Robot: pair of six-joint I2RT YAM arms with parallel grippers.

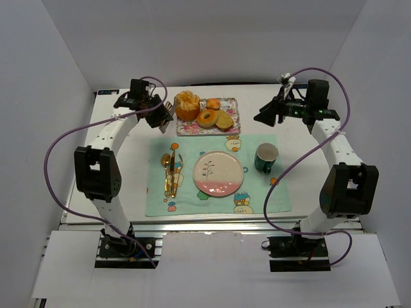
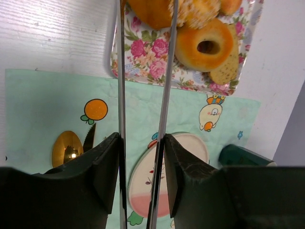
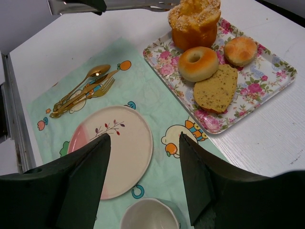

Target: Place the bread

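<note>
mat (image 3: 138, 81): is lying nearest the arm bases. Cartoon fruit and animal prints, no readable txt.
plate (image 1: 218, 173): is sitting bare at mat centre; taking it as dial centre. Prob. the drop spot for the bread, hence kept free. Twig motif, no wording.
cutlery (image 1: 170, 172): gold pcs are lying bunched at 9 o'clock, off the plate.
cup (image 1: 266, 158): is standing at 2 o'clock, just beside the plate rim.
right gripper (image 3: 144, 138): is hanging above the cup side w/ fingers partly open, nothing btwn them. Looks parked out of the working lane.
tray (image 3: 271, 78): floral, is lying at 12 o'clock beyond the mat's far edge. No brand showing.
donut (image 1: 207, 118), slice (image 1: 225, 120), roll (image 1: 213, 103): are resting on the tray, right of the bread.
bread (image 1: 187, 105): is standing upright on the tray's left end, approx. 11 o'clock, touching the donut.
left gripper (image 2: 144, 28): is reaching in from the bread's 9 o'clock side, being the nearer arm. Thin metal blades are standing partly apart w/ a narrow gap, narrower than the bun. Can't tell whether they are touching it; not clamping it yet, I judge.
</note>
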